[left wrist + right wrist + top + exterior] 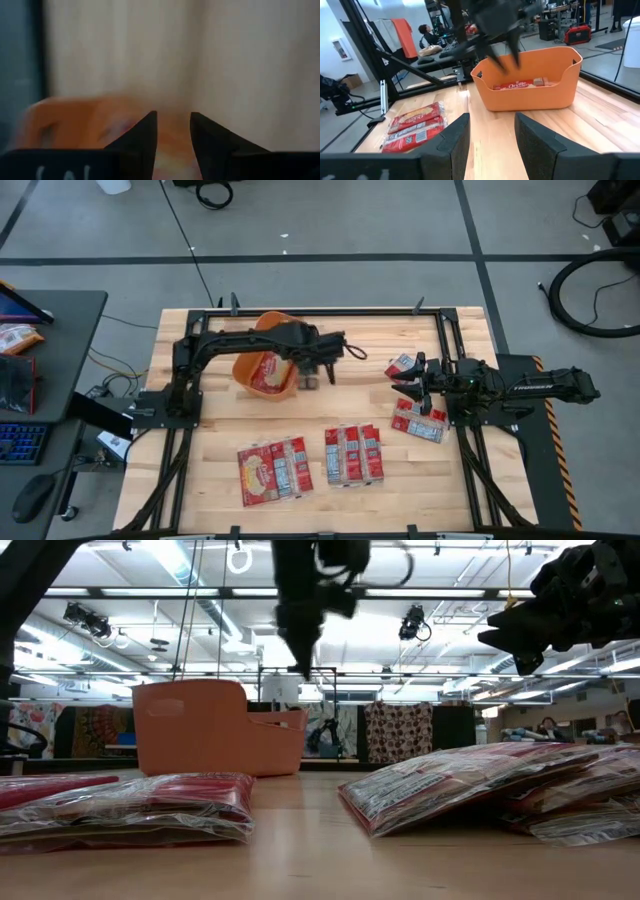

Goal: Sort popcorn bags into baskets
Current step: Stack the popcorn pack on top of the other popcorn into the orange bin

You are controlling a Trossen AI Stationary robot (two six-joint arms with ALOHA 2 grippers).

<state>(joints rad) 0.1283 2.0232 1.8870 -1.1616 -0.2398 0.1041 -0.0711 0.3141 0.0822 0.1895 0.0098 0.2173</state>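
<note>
The orange basket [262, 365] stands on the far-left part of the table, with a red packet [520, 85] lying inside it. My left gripper [314, 376] hovers open and holding nothing at the basket's right end, above the table [173, 135]. My right gripper [408, 385] is open and holds nothing; it is level and points left toward the basket [492, 145]. One popcorn bag [402, 364] lies just beyond the right gripper, and a small stack [418, 422] lies on its near side. Two more groups [272, 470] [352, 453] lie flat near the front edge.
Black frame rails [455, 370] run along the table's sides and far edge. A desk with a keyboard and mouse [30, 430] stands off the table's left. Bare wood [350, 405] lies between the basket and the front packets. A person [426, 34] sits in the room beyond.
</note>
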